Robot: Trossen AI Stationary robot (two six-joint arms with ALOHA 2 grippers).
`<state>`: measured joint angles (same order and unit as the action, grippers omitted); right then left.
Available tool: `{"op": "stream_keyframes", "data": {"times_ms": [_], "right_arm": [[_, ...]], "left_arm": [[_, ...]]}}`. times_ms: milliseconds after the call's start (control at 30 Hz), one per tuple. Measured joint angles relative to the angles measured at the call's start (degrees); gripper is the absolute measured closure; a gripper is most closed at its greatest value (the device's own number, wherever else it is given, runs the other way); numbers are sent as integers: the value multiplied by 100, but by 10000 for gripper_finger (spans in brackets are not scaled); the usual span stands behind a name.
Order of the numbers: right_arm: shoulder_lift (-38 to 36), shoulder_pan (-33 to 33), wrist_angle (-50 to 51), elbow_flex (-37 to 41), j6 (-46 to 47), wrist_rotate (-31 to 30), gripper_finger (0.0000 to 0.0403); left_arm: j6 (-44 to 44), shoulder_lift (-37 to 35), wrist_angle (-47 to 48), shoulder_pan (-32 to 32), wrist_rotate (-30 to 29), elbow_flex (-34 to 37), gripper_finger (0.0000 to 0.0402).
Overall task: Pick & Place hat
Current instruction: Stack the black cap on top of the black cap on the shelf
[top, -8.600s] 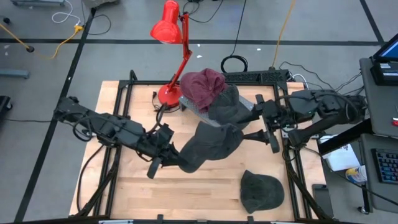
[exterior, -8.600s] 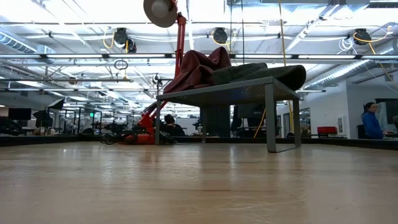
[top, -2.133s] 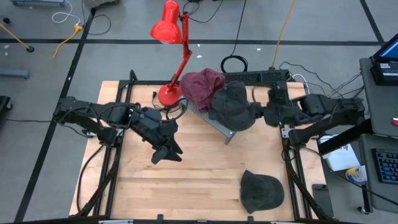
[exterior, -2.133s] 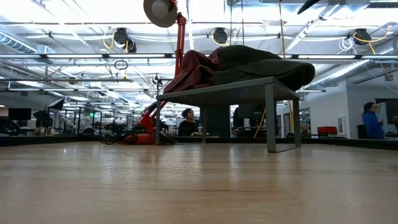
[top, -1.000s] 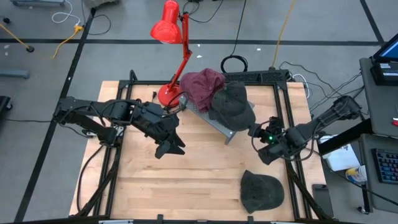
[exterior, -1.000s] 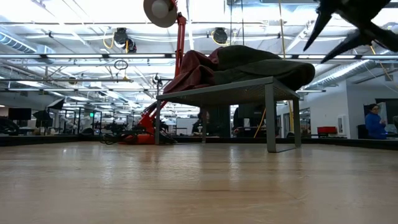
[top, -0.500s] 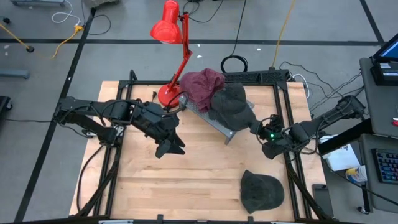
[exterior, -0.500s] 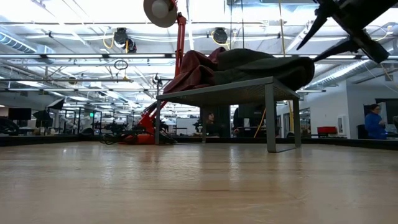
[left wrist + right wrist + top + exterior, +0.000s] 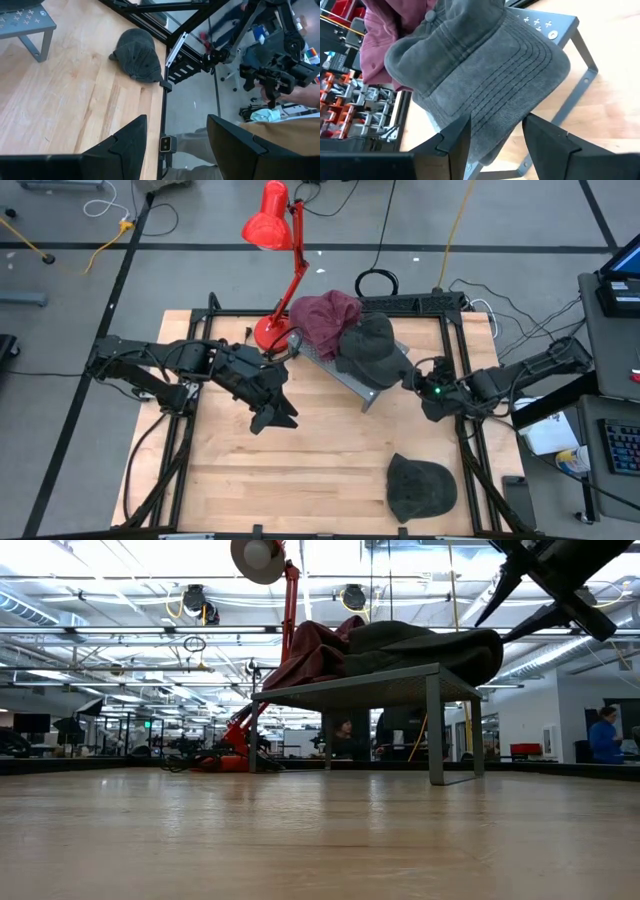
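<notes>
High view: wooden counter (image 9: 230, 480), red lamp (image 9: 272, 240) at the far edge. A small grey metal stand (image 9: 345, 375) sits mid-counter with a dark red hat (image 9: 322, 312) and two grey hats (image 9: 372, 345) piled on top. A third grey hat (image 9: 420, 485) lies flat on the counter near the front right corner. Left tool (image 9: 272, 415) hangs over the counter left of the stand, fingers spread, holding nothing. Right tool (image 9: 415, 380) is just beside the stand's right end, near a grey hat's brim.

Low view: three hats rest on the stand, and the right tool (image 9: 515, 595) is up at the top right, fingers spread, not touching the hat.

Left wrist view: fingers (image 9: 127, 145) apart and empty; the third grey hat (image 9: 137, 60) lies near the counter edge.

Right wrist view: fingers (image 9: 452, 137) spread, a grey hat's brim (image 9: 510, 85) right ahead of them, overhanging the stand.
</notes>
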<state>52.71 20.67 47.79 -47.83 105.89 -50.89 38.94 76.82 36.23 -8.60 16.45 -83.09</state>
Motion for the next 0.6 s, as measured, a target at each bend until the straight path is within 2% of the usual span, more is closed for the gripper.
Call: {"op": "stream_keyframes", "data": {"times_ms": [100, 267, 467, 600], "right_arm": [[0, -78, -3, 0, -12, 84, 232], [-17, -143, -2, 0, -90, 1123, 232], [-206, -32, -2, 0, -703, 1038, 232], [-434, -18, -179, -2, -1679, 1608, 232]], "left_arm": [[-4, 0, 1, 0, -1, 0, 190], [-1, 0, 0, 0, -1, 0, 190], [-4, 0, 0, 0, -1, -2, 190], [-1, 0, 0, 0, 1, 0, 190]]}}
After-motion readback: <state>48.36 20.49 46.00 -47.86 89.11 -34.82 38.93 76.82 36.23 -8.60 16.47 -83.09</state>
